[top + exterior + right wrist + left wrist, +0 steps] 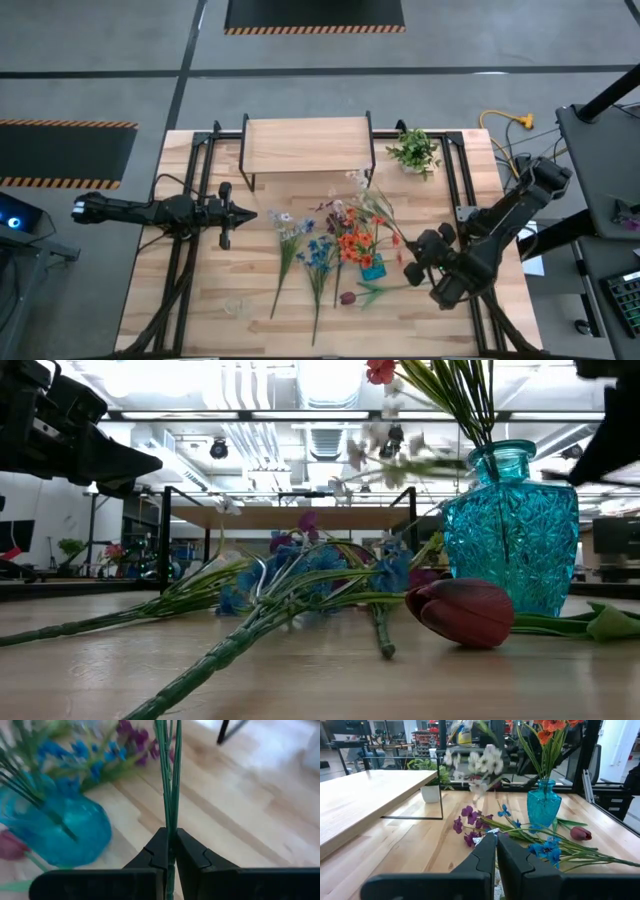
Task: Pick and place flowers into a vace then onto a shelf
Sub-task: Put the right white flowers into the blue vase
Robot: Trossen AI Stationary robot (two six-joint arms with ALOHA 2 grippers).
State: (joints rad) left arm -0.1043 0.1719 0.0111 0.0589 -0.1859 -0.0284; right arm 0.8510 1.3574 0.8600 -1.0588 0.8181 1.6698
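One blue vase (55,827) is seen just beside the right gripper (170,851), which is pinched on a few green flower stems (170,775). The left gripper (496,851) is pressed together, empty, to the left of the loose flowers (540,847).

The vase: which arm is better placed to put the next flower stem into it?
The right. Its gripper is shut on green stems beside the blue vase, which already holds orange flowers. The left gripper is shut, empty, and farther from the vase, near the shelf.
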